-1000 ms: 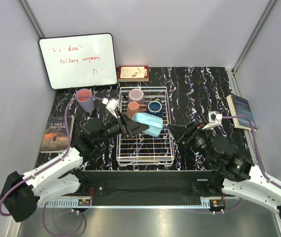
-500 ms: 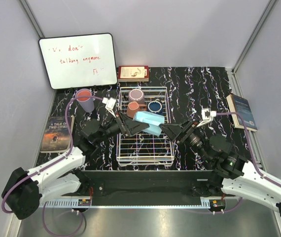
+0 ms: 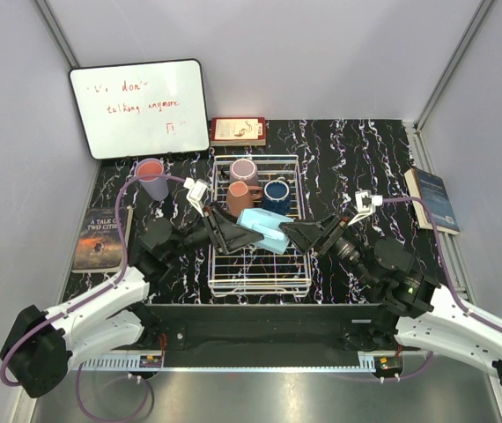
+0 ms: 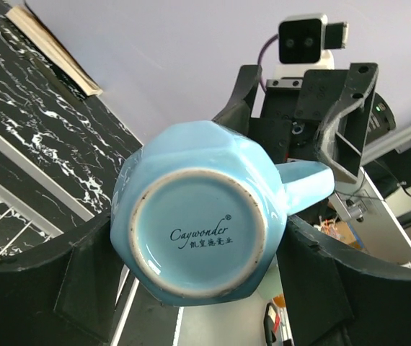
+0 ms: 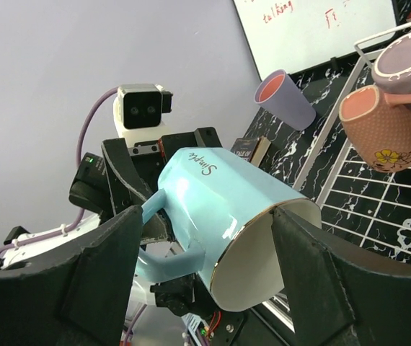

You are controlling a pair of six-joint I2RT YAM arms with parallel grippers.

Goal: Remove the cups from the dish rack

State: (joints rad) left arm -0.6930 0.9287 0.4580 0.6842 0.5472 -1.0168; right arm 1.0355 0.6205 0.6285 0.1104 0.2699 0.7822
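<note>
My left gripper (image 3: 236,233) is shut on the light blue mug (image 3: 265,228) and holds it on its side above the white wire dish rack (image 3: 259,284). In the left wrist view the mug's base (image 4: 200,238) sits between the fingers of that gripper (image 4: 198,270). My right gripper (image 3: 298,234) is open, its jaws on either side of the mug's mouth end (image 5: 249,231). A mauve mug (image 3: 243,168), a salmon pink mug (image 3: 239,195) and a dark blue cup (image 3: 276,190) stand in the rack's far part. A lavender cup (image 3: 152,179) stands on the table left of the rack.
A whiteboard (image 3: 139,107) leans on the back wall. Books lie behind the rack (image 3: 239,131), at the left edge (image 3: 101,240) and at the right edge (image 3: 434,199). The rack's near half holds no cups.
My right gripper has moved left until its jaws straddle the light blue mug's mouth. My left gripper has brought the mug a little nearer.
</note>
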